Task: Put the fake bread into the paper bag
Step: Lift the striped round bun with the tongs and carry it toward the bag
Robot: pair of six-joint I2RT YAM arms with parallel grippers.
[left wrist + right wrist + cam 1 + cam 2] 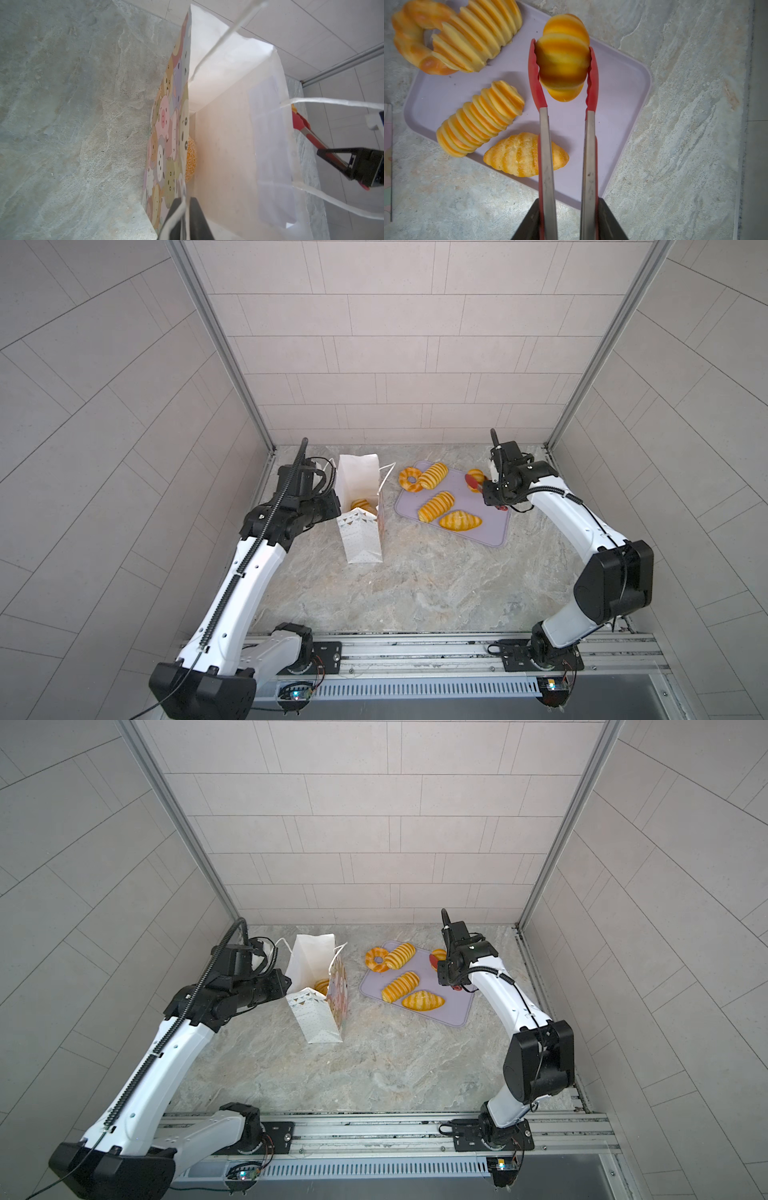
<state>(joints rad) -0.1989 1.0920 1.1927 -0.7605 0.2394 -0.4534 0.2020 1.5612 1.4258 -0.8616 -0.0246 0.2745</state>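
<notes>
Over on the left, the left hand [185,204] is up against the near left side of the paper bag [359,539]. Its two dark fingers stand close together, one on each side of the bag's top edge, with a white string handle [176,212] running between them. I can't tell whether they are actually pinching the paper. The bag stands upright on the tabletop [415,593] with its mouth open. One narrow side shows a cartoon animal print in a top view. Down inside it lies one small loaf [360,504], resting against that printed wall.

Right of the bag, across a strip of bare stone, lies a flat lilac tray [494,531]. At its far left corner a ring-shaped bread [410,480] touches a striped loaf [433,475]. A second striped loaf [436,506] sits in the middle, and a crescent-shaped roll [460,520] lies just beside it near the front edge.

At the tray's far right edge, red-tipped tongs [545,145] pinch a round striped bun [563,58] between their tips. I can't tell whether it is clear of the tray. The right hand [568,200] is closed around the tongs' two metal arms, squeezing them partway together.
</notes>
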